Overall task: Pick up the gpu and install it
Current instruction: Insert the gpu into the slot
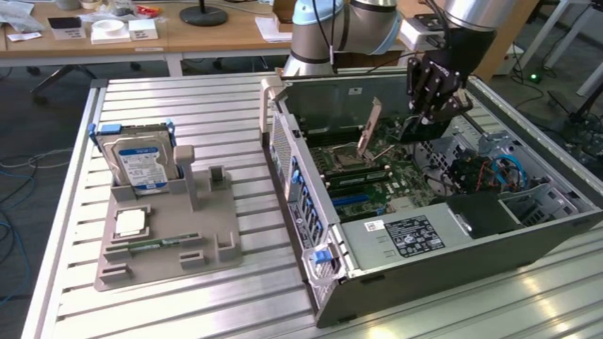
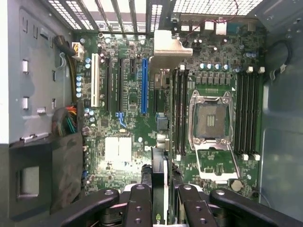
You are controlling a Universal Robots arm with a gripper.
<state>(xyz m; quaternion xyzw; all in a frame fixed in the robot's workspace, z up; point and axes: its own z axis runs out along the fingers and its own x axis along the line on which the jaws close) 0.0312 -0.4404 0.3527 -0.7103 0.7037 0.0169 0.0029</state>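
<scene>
Black jointed fingers of my gripper (image 1: 424, 121) are closed part-way onto the thin flat gpu card (image 1: 375, 121), pinching its two flat faces near one end. Its silver metal end bracket (image 2: 166, 47) leads at the far end.

In the exterior view the card hangs upright in the upper right of the frame. It is inside the open grey computer case (image 1: 471, 265), above the green motherboard (image 2: 128, 109). I judge it not yet seated.

From the wrist, the card runs edge-on away from my fingertips, parallel to the long blue expansion slot (image 2: 144, 85). It appears to lie just beside that slot, on the side of the square silver processor socket (image 2: 211, 120). The card's height above the board may exaggerate this offset. The bracket stands near the slotted rear wall (image 2: 118, 14) of the case.

As I judge it, doing this step well means:
- holding the card vertical, with no roll in my wrist;
- bringing its lower edge squarely over the slot along the whole length;
- keeping the bracket clear of the rear wall until both line up;
- keeping my grip firm, since a card that slips between the fingers would meet the slot at an angle.
</scene>
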